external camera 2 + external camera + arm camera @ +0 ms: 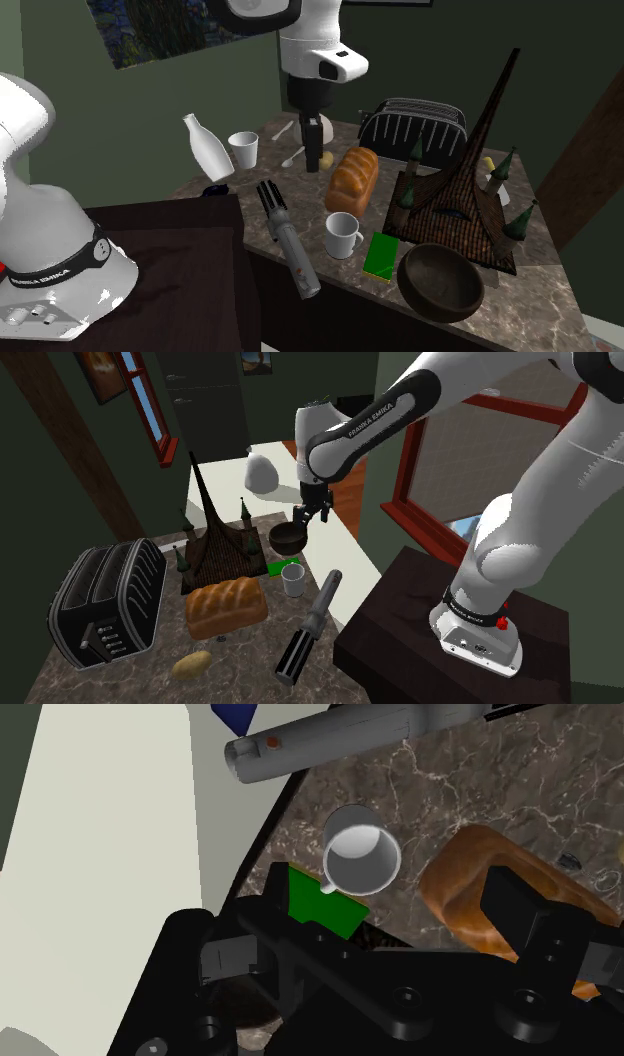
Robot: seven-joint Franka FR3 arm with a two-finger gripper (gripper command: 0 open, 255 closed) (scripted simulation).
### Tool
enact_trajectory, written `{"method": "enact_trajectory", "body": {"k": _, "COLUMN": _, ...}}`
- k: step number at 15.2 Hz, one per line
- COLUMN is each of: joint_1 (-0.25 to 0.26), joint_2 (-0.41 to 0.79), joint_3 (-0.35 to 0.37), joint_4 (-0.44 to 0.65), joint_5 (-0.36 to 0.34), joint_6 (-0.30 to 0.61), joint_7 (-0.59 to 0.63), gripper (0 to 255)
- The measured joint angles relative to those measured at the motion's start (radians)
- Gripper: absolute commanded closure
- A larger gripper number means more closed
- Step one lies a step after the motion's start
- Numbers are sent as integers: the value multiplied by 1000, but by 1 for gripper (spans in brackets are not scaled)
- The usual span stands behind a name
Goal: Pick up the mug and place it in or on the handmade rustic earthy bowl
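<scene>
While the arm (375, 414) reads FRANKA EMIKA, its pincer (309, 512) hangs spread and empty, clear of the mug (292, 580)

Counted in the second exterior view: one white mug (342, 236) at centre. One handleless white cup (243, 150) and one white bottle (208, 147) at upper left, with two thin pale utensils (293, 155) just right of them. One dark bowl (440, 282) at lower right. One bread loaf (350, 180), one toaster (410, 125), one green block (380, 256), one grey torch-like tool (288, 238), one dark tower model (455, 205). One potato (190, 664) at the shoulder view's lower left.
</scene>
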Motion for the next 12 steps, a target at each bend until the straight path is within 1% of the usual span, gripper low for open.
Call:
{"method": "enact_trajectory", "body": {"k": 3, "joint_1": 3, "joint_2": 119, "joint_3": 19, "joint_4": 22, "joint_5": -29, "joint_6": 86, "joint_7": 38, "gripper": 0}}
{"method": "enact_trajectory", "body": {"k": 6, "joint_1": 9, "joint_2": 242, "joint_3": 31, "joint_4": 71, "joint_5": -73, "joint_6": 147, "joint_7": 82, "gripper": 0}}
{"method": "enact_trajectory", "body": {"k": 8, "joint_1": 22, "joint_2": 323, "joint_3": 38, "joint_4": 109, "joint_5": -105, "joint_6": 181, "joint_7": 125, "gripper": 0}}
{"method": "enact_trajectory", "body": {"k": 12, "joint_1": 45, "joint_2": 489, "joint_3": 25, "joint_4": 185, "joint_5": -174, "joint_6": 250, "joint_7": 184, "gripper": 0}}
